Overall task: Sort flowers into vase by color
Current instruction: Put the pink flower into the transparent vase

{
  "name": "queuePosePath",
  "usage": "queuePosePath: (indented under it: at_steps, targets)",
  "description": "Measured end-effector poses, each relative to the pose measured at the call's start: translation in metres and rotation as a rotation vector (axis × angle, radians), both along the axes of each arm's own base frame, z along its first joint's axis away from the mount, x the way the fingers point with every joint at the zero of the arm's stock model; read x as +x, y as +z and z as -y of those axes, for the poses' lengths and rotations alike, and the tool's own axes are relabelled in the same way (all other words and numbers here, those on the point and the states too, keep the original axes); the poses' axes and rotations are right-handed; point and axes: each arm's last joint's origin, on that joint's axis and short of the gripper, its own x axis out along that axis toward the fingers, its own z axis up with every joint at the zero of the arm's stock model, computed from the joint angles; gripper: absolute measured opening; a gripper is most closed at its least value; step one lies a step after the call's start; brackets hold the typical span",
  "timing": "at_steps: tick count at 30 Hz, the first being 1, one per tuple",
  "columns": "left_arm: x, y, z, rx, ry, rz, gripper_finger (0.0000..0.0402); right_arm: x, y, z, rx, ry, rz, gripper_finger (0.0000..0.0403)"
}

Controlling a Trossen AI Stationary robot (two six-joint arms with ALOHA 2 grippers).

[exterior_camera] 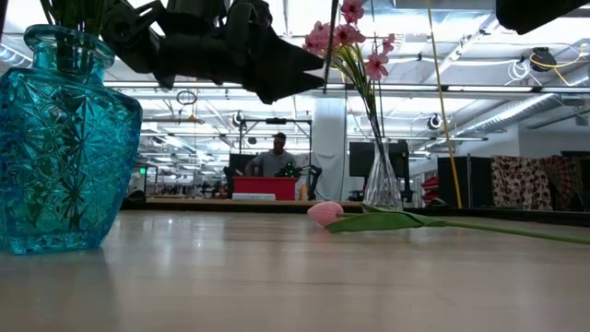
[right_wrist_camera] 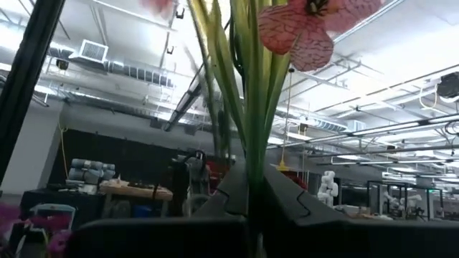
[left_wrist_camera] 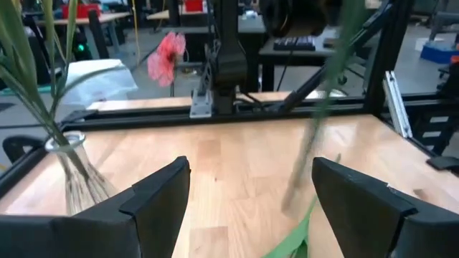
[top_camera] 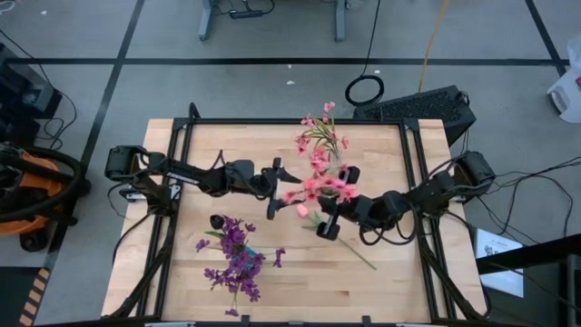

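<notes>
- The right end effector [top_camera: 329,221] is clamped on a pink spray [top_camera: 318,186], with the stems standing up between its fingers.
- The clear vase [top_camera: 343,173], already holding pink flowers [top_camera: 318,136], stands just beyond it toward the far edge of the tabletop [top_camera: 381,282]; the right arm is nearer.
- The left end effector [top_camera: 274,189] hangs with fingers apart mid-table.
- A pink bud [exterior_camera: 324,213] lies flat, its stem running toward the right.
- The purple flowers [top_camera: 238,263] sit in the blue vase [exterior_camera: 63,138].
</notes>
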Motion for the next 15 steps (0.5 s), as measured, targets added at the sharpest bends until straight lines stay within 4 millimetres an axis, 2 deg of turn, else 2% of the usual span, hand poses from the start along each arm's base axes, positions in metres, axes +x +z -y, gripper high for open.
queuePosePath:
  at_steps: [10, 15]
  targets:
    - [0.000, 0.001, 0.004, -0.019, -0.092, 0.005, 0.0296, -0.001, 0.001, -0.001, -0.008, 0.012, 0.004, 0.0004]
    - [0.000, 0.002, 0.012, -0.044, -0.133, 0.014, 0.0296, 0.002, 0.001, 0.007, -0.024, 0.016, 0.008, 0.0004]
